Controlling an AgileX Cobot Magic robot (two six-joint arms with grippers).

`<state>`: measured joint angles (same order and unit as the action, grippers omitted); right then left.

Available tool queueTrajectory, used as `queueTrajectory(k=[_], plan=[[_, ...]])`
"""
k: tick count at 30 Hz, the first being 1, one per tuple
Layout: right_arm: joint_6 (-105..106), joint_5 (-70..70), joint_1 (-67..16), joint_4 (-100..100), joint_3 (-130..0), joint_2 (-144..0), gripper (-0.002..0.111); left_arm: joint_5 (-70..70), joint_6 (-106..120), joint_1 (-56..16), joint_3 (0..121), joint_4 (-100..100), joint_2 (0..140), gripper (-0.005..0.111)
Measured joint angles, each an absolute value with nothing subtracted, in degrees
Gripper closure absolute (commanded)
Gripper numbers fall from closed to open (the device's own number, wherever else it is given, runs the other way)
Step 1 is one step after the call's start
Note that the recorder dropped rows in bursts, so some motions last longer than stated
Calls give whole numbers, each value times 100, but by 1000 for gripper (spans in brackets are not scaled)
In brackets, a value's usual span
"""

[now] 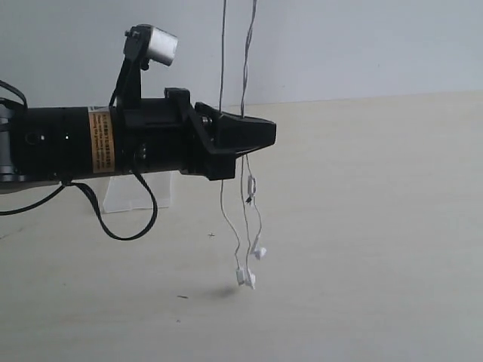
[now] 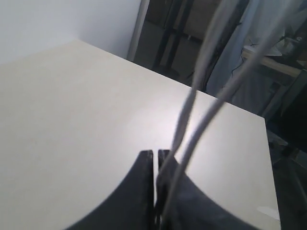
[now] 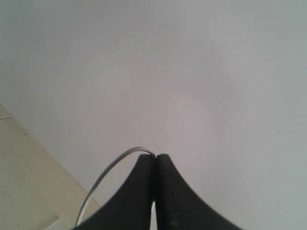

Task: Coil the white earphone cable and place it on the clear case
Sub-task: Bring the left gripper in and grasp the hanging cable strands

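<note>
The white earphone cable [image 1: 244,60] drops in two strands from above the exterior view's top edge, runs past my left gripper [image 1: 268,134] and hangs on down over the table. Its inline remote pod [image 1: 250,187] and two earbuds [image 1: 246,277] dangle just above the tabletop. In the left wrist view my left gripper [image 2: 155,152] is almost shut and still closing, with both strands [image 2: 191,98] running between its jaws. My right gripper [image 3: 154,156] is shut on the cable [image 3: 110,167], which arcs out from its tips; it is out of the exterior view. The clear case [image 1: 124,194] lies on the table behind my left arm, partly hidden.
A thick black robot cable [image 1: 113,226] loops down in front of the case. The left arm's wrist camera [image 1: 160,44] stands above the arm. The pale tabletop [image 1: 362,249] stretches right and forward. In the left wrist view the table's far edge [image 2: 211,96] borders dark racks.
</note>
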<state>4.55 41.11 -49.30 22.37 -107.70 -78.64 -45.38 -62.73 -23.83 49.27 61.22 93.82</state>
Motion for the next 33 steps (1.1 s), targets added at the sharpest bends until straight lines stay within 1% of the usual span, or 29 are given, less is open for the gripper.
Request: queueTrajectory(k=[4, 6, 8, 11, 13, 15, 33], plan=[[455, 4122, -4930, 2237, -10799, -7864, 108, -4786, -6323, -2383, 4927, 6265, 9382, 75], [455, 4169, -4930, 2237, -10799, -7864, 108, -4849, -6391, -2383, 4927, 6290, 9382, 68], [455, 4192, -4930, 2237, -10799, -7864, 108, -4849, -6431, -2383, 4927, 6290, 9382, 64], [455, 4213, -4930, 2237, -10799, -7864, 108, -4849, -6487, -2383, 4927, 6290, 9382, 66], [455, 4224, -4930, 2237, -10799, -7864, 108, -4849, -6509, -2383, 4927, 6290, 9382, 71], [455, 4224, -4930, 2237, -10799, -7864, 108, -4849, -6509, -2383, 4927, 6290, 9382, 73], [455, 4224, -4930, 2237, -10799, -7864, 108, -4873, -6518, -2383, 4927, 6290, 9382, 73]])
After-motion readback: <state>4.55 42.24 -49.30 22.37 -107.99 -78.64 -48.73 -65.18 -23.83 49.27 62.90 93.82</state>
